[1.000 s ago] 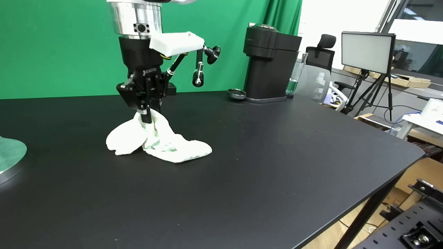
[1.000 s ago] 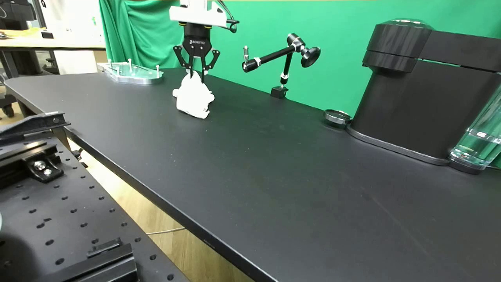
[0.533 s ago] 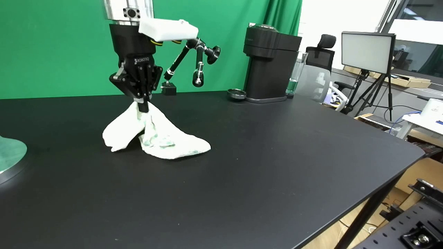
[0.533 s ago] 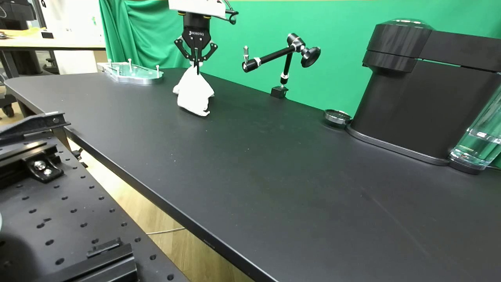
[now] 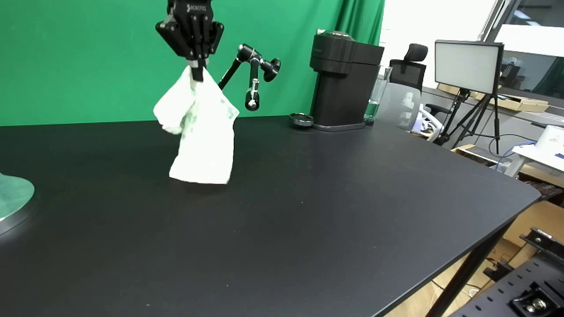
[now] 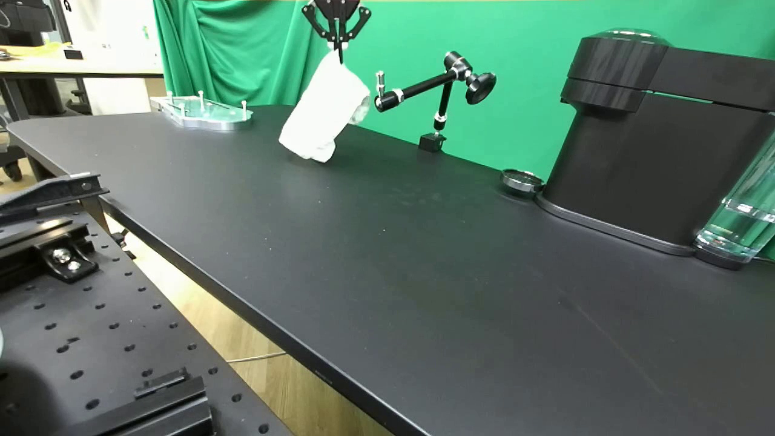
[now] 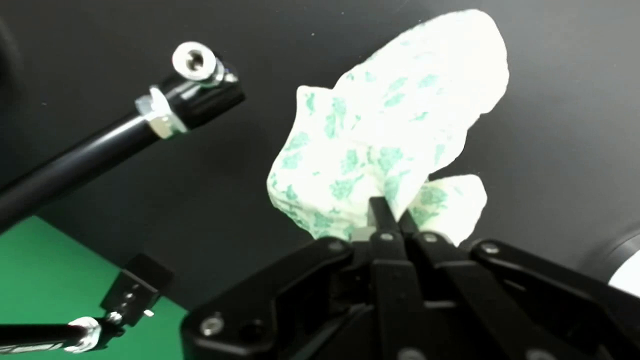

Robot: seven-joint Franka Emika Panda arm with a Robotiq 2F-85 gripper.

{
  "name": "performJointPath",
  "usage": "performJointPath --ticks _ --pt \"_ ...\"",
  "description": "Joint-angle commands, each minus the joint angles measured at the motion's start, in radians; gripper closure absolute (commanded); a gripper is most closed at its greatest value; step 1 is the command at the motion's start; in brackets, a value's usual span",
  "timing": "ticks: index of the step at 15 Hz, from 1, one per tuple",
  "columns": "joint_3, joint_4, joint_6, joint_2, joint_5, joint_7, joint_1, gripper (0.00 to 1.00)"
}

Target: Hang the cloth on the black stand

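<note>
A white cloth with pale green blotches hangs in folds, its lower end apparently off the table. My gripper is shut on its upper part; in an exterior view the gripper sits just left of the stand's arm. The black stand, jointed rods with a knob on a small block base, is at the table's back edge. In the wrist view the cloth spreads ahead of the shut fingertips. To its left lies the stand's rod with a metal stud at its end, apart from the cloth.
A bulky black machine with a water tank stands farther along the back edge, a small round dish beside it. Near the table's far end is a clear tray with pegs. A green curtain hangs behind the table.
My gripper has shut on the cloth and lifted it. It has risen and moved to the right in both exterior views, nearer the stand's arm, and the cloth now hangs down.
</note>
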Motion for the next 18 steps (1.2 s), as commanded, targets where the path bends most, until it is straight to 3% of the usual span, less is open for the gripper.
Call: performJointPath --ticks 1,18 --pt "-0.024 0.007 -0.033 -0.081 -0.007 0.083 -0.024 1.00" --pt "-0.092 -0.062 0.003 -0.126 0.049 0.239 -0.126 1.00"
